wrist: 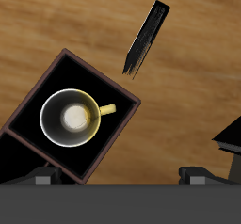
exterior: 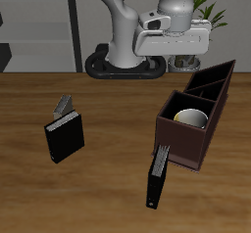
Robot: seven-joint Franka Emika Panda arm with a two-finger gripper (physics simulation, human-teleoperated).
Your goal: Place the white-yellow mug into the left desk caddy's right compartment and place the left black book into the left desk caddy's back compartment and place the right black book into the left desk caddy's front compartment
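The white-yellow mug [exterior: 191,116] [wrist: 72,118] stands upright inside the right compartment [exterior: 174,113], the big square section of the left desk caddy [exterior: 186,151] [wrist: 112,139]. My gripper [exterior: 184,65] [wrist: 120,181] hangs open high above the caddy, holding nothing. The left black book [exterior: 157,178] [wrist: 146,40], with a white dot at one end, stands on edge just outside the caddy's end nearest the table's front. The right black book [exterior: 66,137] stands upright, far across the table from the caddy. Both narrow slots [exterior: 209,84] hold nothing.
A small grey patterned book [exterior: 64,105] stands just behind the right black book. The robot's base [exterior: 123,66] sits at the table's back. In the wrist view, a dark shape [wrist: 231,134] at the frame's edge cannot be identified.
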